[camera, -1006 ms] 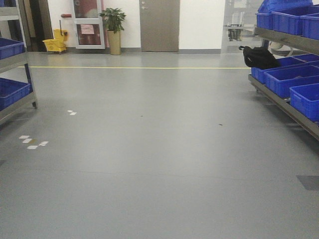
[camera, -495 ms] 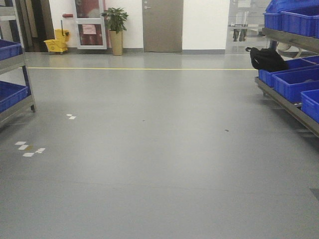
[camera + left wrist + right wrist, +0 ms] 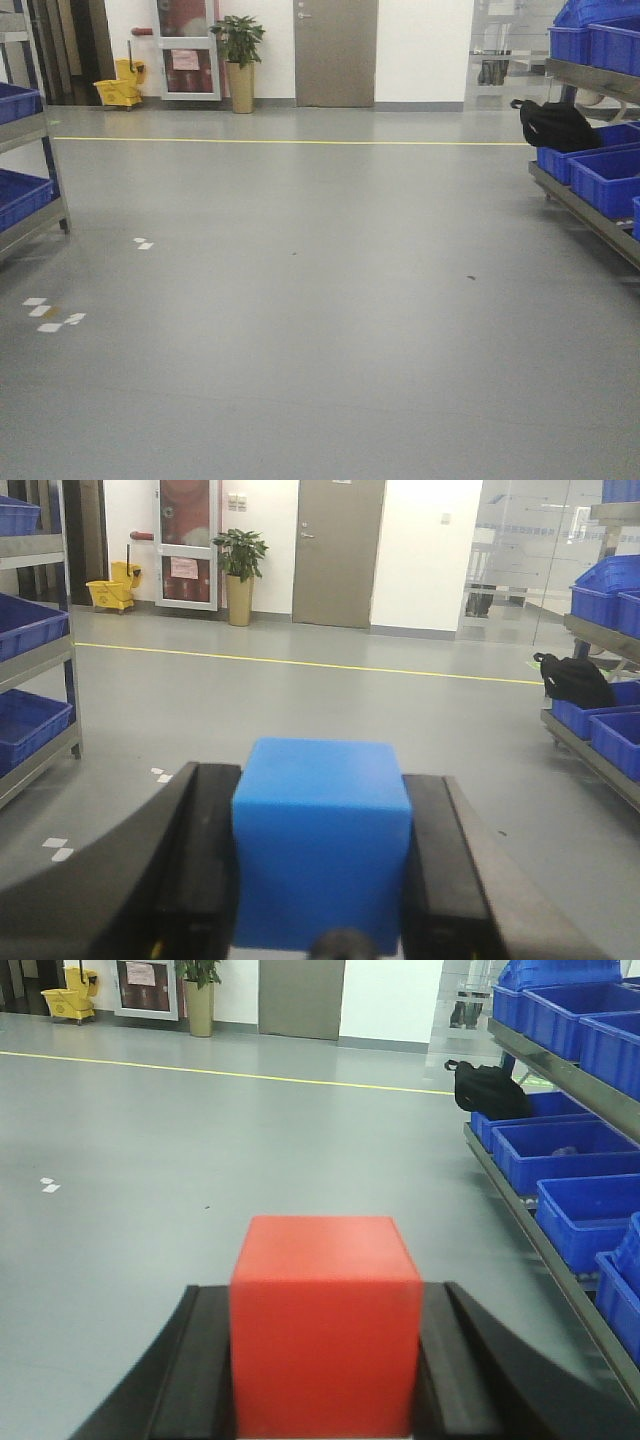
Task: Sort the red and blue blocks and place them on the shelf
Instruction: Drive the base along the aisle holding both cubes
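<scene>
Fingers closed: left fingers (image 3: 205, 860) on blue block (image 3: 322, 840), right fingers (image 3: 205, 1365) on red block (image 3: 325, 1325).

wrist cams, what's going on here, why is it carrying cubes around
The robot has a cube clamped in each gripper: the blue block in the left gripper, the red block in the right gripper. It faces an open grey floor with a shelf of blue bins along each side. Neither block is on a shelf yet.
</scene>
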Controlling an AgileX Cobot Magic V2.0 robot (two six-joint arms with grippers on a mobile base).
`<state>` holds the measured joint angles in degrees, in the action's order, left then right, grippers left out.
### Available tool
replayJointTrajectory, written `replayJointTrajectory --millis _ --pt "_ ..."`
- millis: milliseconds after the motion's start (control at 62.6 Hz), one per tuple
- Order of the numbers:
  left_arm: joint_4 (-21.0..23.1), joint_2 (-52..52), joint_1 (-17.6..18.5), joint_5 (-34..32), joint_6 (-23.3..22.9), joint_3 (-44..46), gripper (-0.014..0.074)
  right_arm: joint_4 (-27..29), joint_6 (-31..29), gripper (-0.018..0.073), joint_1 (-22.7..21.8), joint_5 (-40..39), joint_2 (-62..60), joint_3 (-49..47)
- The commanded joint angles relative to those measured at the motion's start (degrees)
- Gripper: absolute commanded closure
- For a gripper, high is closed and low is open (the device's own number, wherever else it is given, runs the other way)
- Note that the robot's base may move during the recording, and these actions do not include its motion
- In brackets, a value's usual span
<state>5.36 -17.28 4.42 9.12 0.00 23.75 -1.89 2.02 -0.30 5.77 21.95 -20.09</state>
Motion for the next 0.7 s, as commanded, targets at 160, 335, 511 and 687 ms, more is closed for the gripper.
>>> replayJointTrajectory --millis 160,335,511,687 --pt "0.4 -0.5 -0.2 -5.3 -0.3 1.6 0.0472 -0.2 -0.4 0.0511 -0.4 -5.4 0.2 -1.7" --pt "0.4 -0.5 -0.2 -5.3 -0.3 1.6 0.0472 -0.2 -0.4 0.0511 -0.4 -5.4 0.2 -1.7" --pt "0.4 -0.5 -0.2 -5.3 -0.3 1.6 0.0472 -0.2 -0.4 0.0511 -0.4 -5.4 0.2 -1.7" --pt "0.4 -0.5 -0.2 -5.3 -0.3 1.6 0.0472 -0.2 -0.4 0.0511 -0.4 -5.4 0.2 -1.7"
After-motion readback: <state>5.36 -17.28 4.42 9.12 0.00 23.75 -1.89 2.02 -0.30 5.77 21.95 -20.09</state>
